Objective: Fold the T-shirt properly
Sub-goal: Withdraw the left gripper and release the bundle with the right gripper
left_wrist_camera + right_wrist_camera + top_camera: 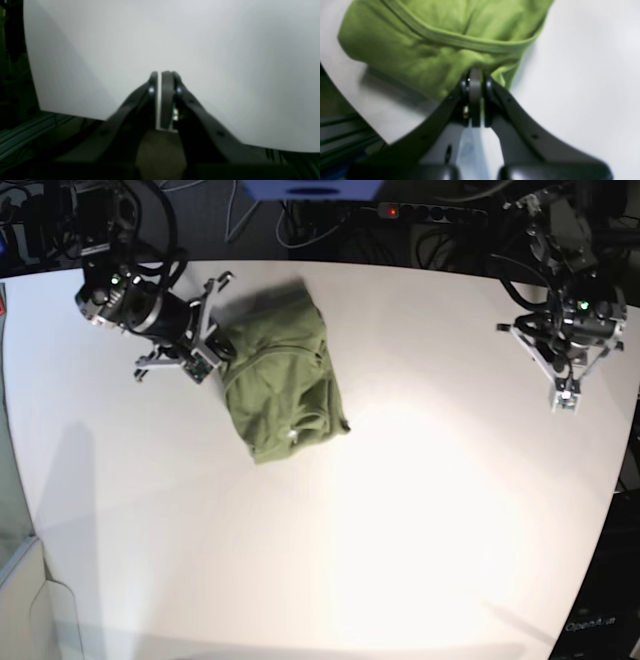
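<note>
While the olive-green cotton T-shirt [283, 385] lies bunched toward ten o'clock on the white round-edged table [420, 510], the black right gripper [475, 75] is clenched on its edge, and the black left gripper [162, 75], near two o'clock, is clenched on nothing.

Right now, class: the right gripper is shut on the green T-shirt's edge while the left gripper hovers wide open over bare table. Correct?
Not quite. The left gripper is shut, as the left wrist view shows. The right gripper is indeed shut on the T-shirt, and the left is over bare table.
</note>
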You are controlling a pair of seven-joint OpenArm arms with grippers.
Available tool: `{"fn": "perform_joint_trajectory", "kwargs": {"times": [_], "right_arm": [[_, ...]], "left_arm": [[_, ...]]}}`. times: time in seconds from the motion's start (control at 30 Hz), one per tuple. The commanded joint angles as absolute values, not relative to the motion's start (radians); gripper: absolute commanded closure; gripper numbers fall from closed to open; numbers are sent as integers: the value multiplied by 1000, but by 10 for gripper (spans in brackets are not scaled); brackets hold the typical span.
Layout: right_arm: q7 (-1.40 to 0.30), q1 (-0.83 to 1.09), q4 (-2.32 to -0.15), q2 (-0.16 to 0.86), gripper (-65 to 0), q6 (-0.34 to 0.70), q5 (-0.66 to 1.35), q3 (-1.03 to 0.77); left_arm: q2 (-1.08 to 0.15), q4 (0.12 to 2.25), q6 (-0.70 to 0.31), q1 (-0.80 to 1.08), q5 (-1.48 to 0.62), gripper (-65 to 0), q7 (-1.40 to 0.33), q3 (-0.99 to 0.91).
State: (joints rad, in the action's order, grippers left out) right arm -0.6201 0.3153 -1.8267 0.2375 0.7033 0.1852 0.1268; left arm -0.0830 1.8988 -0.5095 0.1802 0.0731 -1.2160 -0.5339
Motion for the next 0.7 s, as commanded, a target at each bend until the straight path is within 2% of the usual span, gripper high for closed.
{"fn": "perform_joint_trajectory", "kwargs": {"times": [0.0, 0.27, 0.67], "right_arm": [[-595, 306, -1842, 246, -9, 698, 199, 117], [-596, 303, -1842, 262, -9, 698, 199, 67], [-593, 363, -1821, 219, -7, 698, 200, 71]], "left_arm": [[-93, 1916, -510, 173, 74, -22, -1202, -536], [-91, 1916, -510, 173, 70, -22, -1202, -536], [-91, 1914, -510, 173, 73, -22, -1202, -539]]}}
